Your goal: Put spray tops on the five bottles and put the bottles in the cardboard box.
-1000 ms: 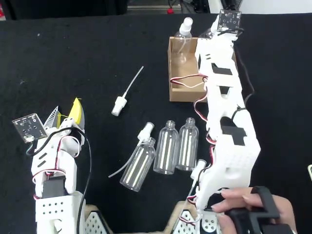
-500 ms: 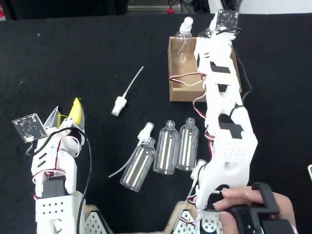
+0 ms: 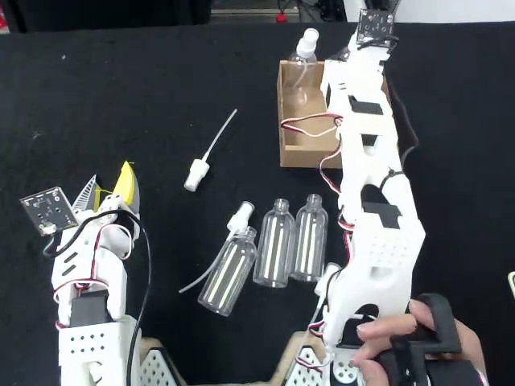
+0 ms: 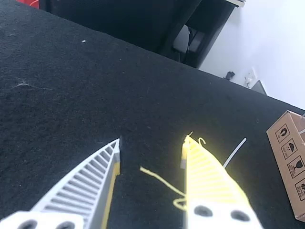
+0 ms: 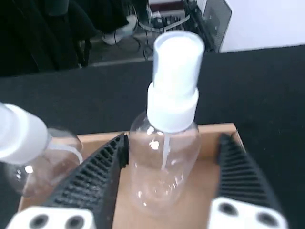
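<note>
Right hand (image 5: 172, 140) stood open, its two dark fingers (image 5: 100, 171) on either side of a capped bottle (image 5: 167, 162) without closing on it; whether the nearer finger touched the glass could not be told. That bottle stood upright inside the cardboard box (image 3: 302, 153), its white spray top uppermost. A second capped bottle (image 3: 304, 60) stood upright just beside it, in the box's far left corner. The box sat near the far edge of the tabletop (image 3: 121, 80), right of the middle, with the right arm (image 3: 374, 193) stretched out over its right side.

Nearer the front edge, three bottles (image 3: 276, 245) lay on their sides close together, necks pointing toward the far edge. The two on the right were uncapped. The leftmost bottle (image 3: 228, 272) had a white spray head (image 3: 240, 215) at its neck and a thin tube showing by its lower side; whether that top was screwed on could not be told.

A loose spray top (image 3: 195, 173) lay apart from them toward the middle of the tabletop, its long tube slanting toward the box.

Left hand (image 3: 109, 178) was open and empty, well apart from all of this near the left edge, its white and yellow fingers (image 4: 205, 176) spread above bare black cloth.
</note>
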